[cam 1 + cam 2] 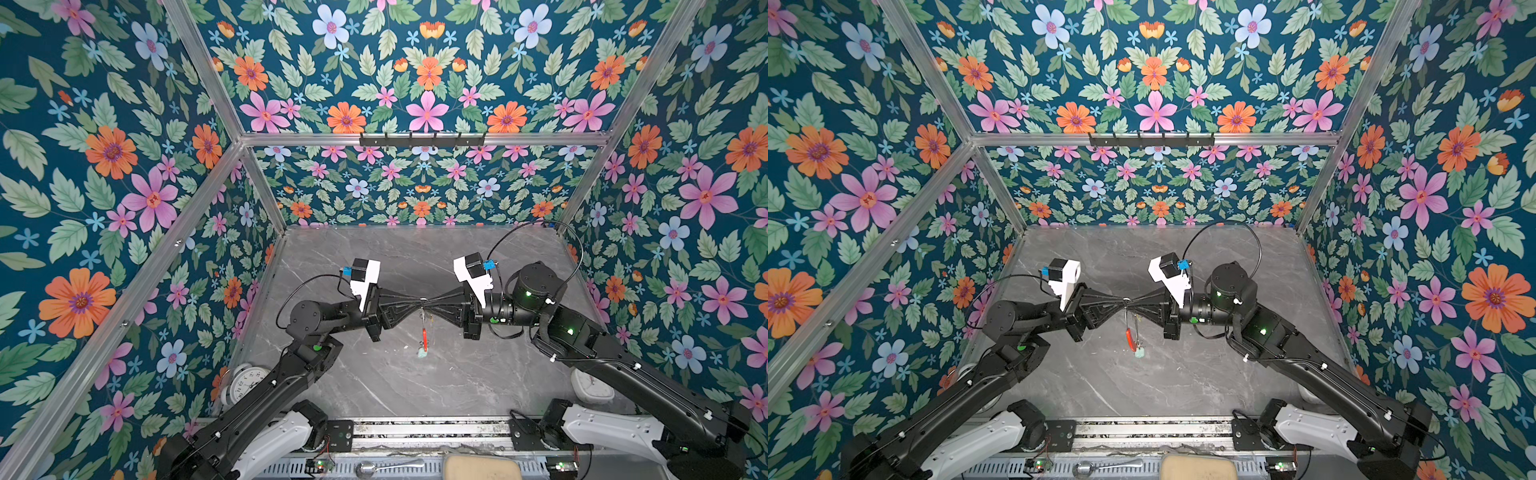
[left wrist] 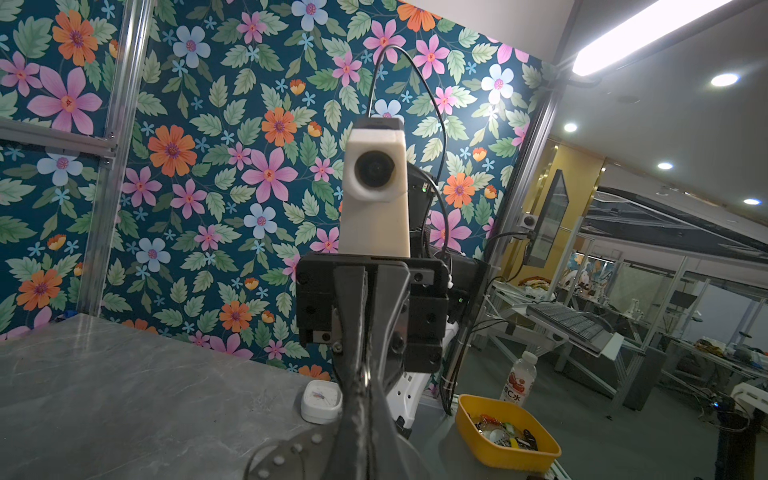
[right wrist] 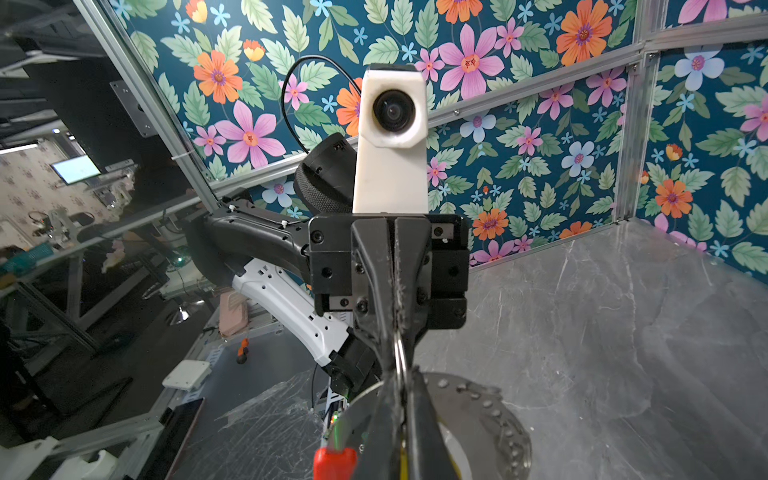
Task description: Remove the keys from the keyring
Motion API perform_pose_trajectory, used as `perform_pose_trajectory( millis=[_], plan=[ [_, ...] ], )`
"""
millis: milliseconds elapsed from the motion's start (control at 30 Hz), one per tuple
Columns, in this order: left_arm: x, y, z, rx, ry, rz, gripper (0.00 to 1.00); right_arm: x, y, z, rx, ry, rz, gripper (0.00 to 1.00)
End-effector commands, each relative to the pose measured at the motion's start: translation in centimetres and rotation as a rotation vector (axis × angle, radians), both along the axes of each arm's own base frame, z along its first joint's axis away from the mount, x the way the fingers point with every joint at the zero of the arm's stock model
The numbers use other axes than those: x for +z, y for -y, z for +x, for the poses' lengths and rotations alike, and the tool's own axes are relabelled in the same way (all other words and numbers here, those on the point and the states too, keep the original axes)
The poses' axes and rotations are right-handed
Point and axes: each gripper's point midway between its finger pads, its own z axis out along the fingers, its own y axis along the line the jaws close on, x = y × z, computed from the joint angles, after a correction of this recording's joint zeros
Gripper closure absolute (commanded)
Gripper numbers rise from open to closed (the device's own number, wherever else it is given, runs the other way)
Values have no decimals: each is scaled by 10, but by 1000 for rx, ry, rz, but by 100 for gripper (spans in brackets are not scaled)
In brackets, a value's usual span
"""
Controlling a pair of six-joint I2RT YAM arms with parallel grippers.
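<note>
Currently the left gripper (image 1: 417, 300) fingers are clamping tight on the keyring (image 1: 424, 337), which is hanging mid-air over the table (image 1: 374, 374) with the keys (image 1: 423, 352) dangling. The right gripper (image 1: 430, 300) fingers are pressing together tip-to-tip against them; what they grip is unclear.

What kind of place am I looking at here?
Probably a robot test booth in a lab: floral-papered walls on a silver aluminium frame, a grey marble-look tabletop, and metal workbenches beyond.

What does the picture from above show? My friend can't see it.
The black left gripper and right gripper meet tip to tip, both pinching a thin grey metal keyring with a red sleeve. It dangles above a grey marble table, a mint-tagged key at its bottom.
</note>
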Motion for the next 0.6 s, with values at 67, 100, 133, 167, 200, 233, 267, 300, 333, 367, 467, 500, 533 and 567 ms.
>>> perform_pose_trajectory(
  millis=[67,100,133,167,200,233,267,300,333,367,467,500,533,567],
  plan=[
    [6,-2,-4,-5,25,-23,100,7,1,0,-8,18,10,100],
    [6,-2,-4,-6,21,-20,100,6,3,1,-22,12,-2,100],
    [5,-1,-3,-3,11,-10,98,4,4,2,-33,6,-19,100],
    [4,-1,-1,6,9,0,91,2,5,3,-44,0,-35,100],
    [1,0,1,17,2,15,82,-1,7,4,-55,-7,-56,100],
    [-1,2,3,29,-1,37,74,-4,9,4,-63,-15,-81,100],
    [-3,3,6,43,-5,60,68,-6,11,4,-73,-17,-100,100],
    [-6,4,11,67,-14,95,62,-9,13,5,-84,-24,-126,100],
    [-10,6,17,96,-27,133,57,-12,16,5,-91,-27,-151,100],
    [-15,8,23,119,-45,175,54,-15,18,5,-98,-30,-177,100],
    [-22,10,31,159,-69,272,44,-26,24,5,-118,-43,-254,100],
    [-23,10,32,162,-71,294,37,-29,26,6,-123,-48,-279,100],
    [-24,11,31,154,-70,311,34,-33,28,5,-125,-51,-310,100],
    [-24,12,29,142,-66,326,32,-35,29,6,-128,-54,-332,100]
  ],
)
